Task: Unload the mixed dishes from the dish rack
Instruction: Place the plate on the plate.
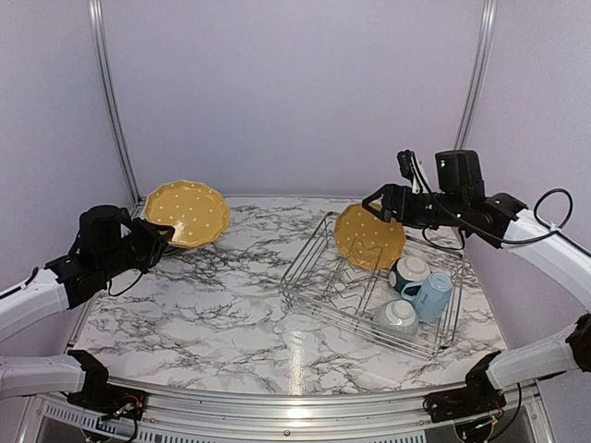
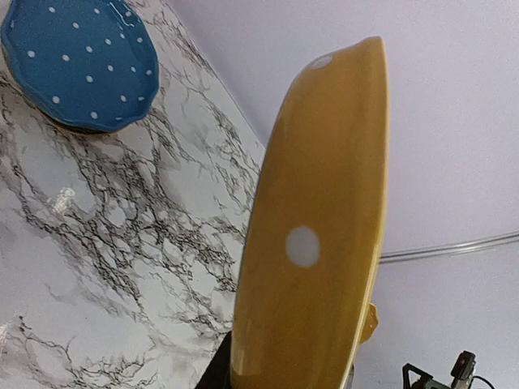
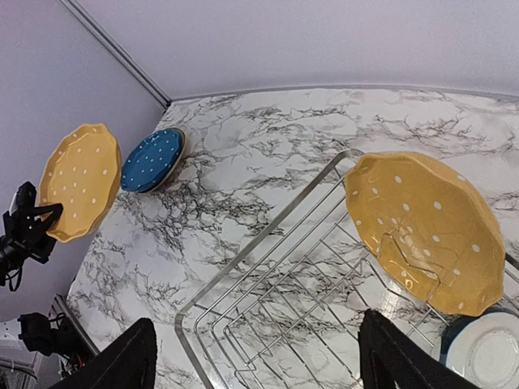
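My left gripper is shut on the rim of a yellow dotted plate and holds it tilted above the table's far left; the plate fills the left wrist view edge-on. A blue white-dotted plate lies on the table beyond it. The second yellow plate stands upright in the wire dish rack. My right gripper is open and empty, above and in front of that plate. A light blue mug and two small bowls sit in the rack's right end. The cream plate is out of view.
The marble table has metal frame posts at its back corners and purple walls behind. The rack's left half holds bare dividers. The table's front edge rail runs between the arm bases.
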Robot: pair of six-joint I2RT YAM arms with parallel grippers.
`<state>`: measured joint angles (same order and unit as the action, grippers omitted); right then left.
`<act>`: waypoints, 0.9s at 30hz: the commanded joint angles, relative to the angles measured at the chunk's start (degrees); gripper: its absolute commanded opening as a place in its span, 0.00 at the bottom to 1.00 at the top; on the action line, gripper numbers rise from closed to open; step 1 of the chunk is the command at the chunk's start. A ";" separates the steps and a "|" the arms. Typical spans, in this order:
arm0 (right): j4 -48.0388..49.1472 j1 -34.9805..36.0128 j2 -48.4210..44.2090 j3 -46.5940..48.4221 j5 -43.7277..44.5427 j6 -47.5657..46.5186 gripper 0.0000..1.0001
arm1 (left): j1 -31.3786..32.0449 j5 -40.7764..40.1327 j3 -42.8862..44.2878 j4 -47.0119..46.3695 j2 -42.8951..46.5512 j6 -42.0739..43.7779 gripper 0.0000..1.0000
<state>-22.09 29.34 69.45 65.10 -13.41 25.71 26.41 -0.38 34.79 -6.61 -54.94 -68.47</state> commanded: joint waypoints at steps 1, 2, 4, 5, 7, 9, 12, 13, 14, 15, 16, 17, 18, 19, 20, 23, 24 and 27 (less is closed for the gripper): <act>-5.34 -0.29 -2.02 1.34 4.94 -3.48 0.83 | -2.58 -14.01 -0.36 6.49 6.80 -3.79 0.00; -5.22 -0.30 -2.47 1.16 4.83 -3.51 0.83 | -3.53 -13.89 -0.37 6.52 6.76 -3.87 0.00; -4.88 -0.26 -3.09 0.85 4.59 -3.50 0.83 | -6.38 -10.51 0.62 6.52 5.10 -3.11 0.00; -4.82 -0.25 -3.42 0.82 4.50 -3.48 0.83 | -8.11 -8.38 1.37 7.75 3.71 -3.05 0.00; -4.85 -0.30 -3.95 0.86 4.42 -3.51 0.84 | -11.45 -4.35 2.31 7.68 1.33 -4.11 0.00; -4.93 -0.26 -4.50 0.98 4.66 -3.40 0.83 | -14.43 -1.84 2.15 5.16 -0.36 -6.30 0.00; -4.82 -0.25 -5.65 0.83 5.03 -3.32 0.83 | -16.48 -2.59 3.56 4.21 -2.67 -8.77 0.00; -4.77 -0.25 -6.05 0.69 5.12 -3.14 0.84 | -16.92 -3.71 4.85 5.82 -3.79 -9.56 0.00; -4.66 -0.25 -6.45 0.61 5.21 -3.00 0.84 | -17.10 -4.59 6.30 7.97 -4.90 -10.00 0.00; -4.59 -0.25 -6.82 0.49 5.30 -2.96 0.84 | -17.51 -5.31 7.62 9.43 -6.33 -10.24 0.00; -4.53 -0.25 -7.21 0.35 5.39 -2.89 0.84 | -17.85 -5.86 8.81 10.33 -7.66 -10.55 0.00; -4.47 -0.28 -7.55 0.23 5.47 -2.75 0.84 | -18.31 -6.37 9.89 10.72 -8.96 -10.92 0.00; -4.46 -0.26 -7.84 0.13 5.50 -2.64 0.84 | -18.71 -6.72 10.93 11.36 -10.41 -11.66 0.00; -4.52 -0.25 -8.10 0.04 5.54 -2.66 0.84 | -19.13 -6.76 12.10 12.46 -11.84 -12.56 0.00; -4.66 -0.27 -8.32 -0.04 5.63 -2.68 0.84 | -19.58 -6.57 13.00 13.17 -13.54 -13.46 0.00; -5.10 -0.25 -9.01 -0.23 5.83 -2.61 0.84 | -20.39 -6.46 16.24 13.94 -18.16 -14.57 0.00; -5.22 -0.28 -9.37 -0.31 5.91 -2.53 0.84 | -20.62 -6.64 17.59 14.33 -19.65 -14.59 0.00; -5.62 -0.27 -10.13 -0.33 6.18 -2.53 0.84 | -21.21 -7.45 21.50 14.88 -24.33 -15.00 0.00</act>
<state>-26.15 29.34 60.82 64.99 -8.38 23.29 6.13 -5.67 49.95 11.70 -75.75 -82.00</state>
